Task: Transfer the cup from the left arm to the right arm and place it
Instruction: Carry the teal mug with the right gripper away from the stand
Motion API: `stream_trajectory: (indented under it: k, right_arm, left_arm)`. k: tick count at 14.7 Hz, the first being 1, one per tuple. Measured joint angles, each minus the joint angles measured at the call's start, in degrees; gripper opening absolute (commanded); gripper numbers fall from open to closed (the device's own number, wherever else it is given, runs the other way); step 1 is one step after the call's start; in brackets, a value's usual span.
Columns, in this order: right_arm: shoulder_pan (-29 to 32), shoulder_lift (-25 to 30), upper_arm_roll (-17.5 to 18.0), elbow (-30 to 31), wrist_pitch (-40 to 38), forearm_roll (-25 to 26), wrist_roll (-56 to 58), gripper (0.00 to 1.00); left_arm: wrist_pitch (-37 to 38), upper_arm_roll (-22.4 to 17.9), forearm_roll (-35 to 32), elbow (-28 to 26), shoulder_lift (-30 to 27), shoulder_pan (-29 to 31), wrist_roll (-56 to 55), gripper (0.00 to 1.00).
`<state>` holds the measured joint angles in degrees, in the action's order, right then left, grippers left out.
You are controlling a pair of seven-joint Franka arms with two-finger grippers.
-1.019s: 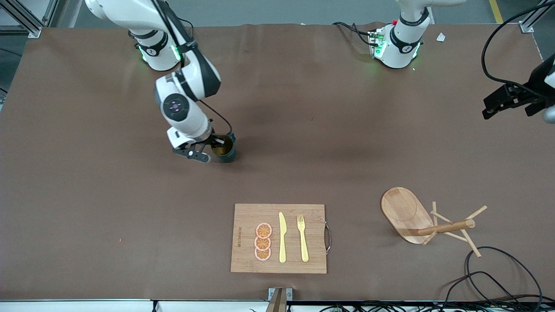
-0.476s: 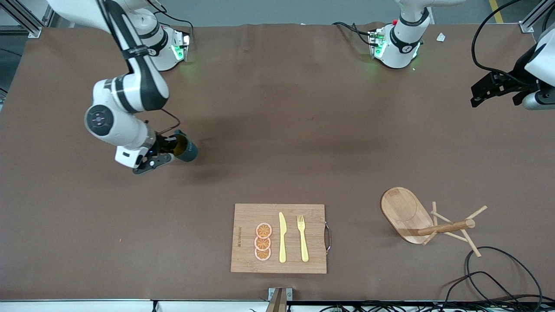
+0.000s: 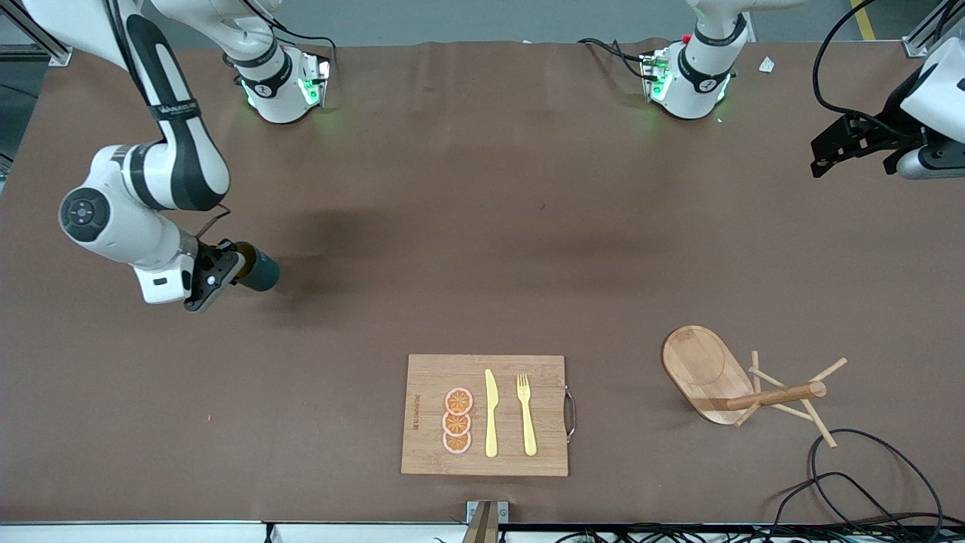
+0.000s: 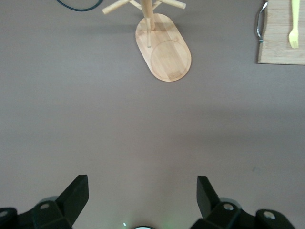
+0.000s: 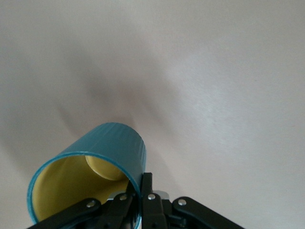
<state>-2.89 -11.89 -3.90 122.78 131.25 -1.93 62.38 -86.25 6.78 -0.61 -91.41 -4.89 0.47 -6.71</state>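
The cup (image 3: 258, 273) hangs tipped on its side over bare table toward my right arm's end — rim pinched in my right gripper (image 3: 219, 273), well apart at ten o'clock from the cutting board (image 3: 430, 422). My left gripper (image 3: 856, 145) waits, fingers spread, over its own end — mug tree (image 3: 735, 383) below.

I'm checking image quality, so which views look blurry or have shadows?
Front view: sharp, soft shadows on the table beside the cup. Right wrist view: table background smeared, cup and right end effector sharp. Left wrist view: sharp, even light, faint shadow bands.
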Motion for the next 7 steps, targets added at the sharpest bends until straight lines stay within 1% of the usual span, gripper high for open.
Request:
stream_trajectory:
  k: [3,7]
  right_arm:
    - [3.1,-0.2,0.0,0.8,2.8,2.6,9.5,0.0]
    - [5.7,-2.2,0.0,2.4,8.9,5.7,17.6,0.0]
  left_arm:
    - [0.1,0.0,0.3,0.0,0.0,0.0,0.0,1.0]
    - [0.1,0.1,0.3,-0.1,0.0,0.0,0.0,1.0]
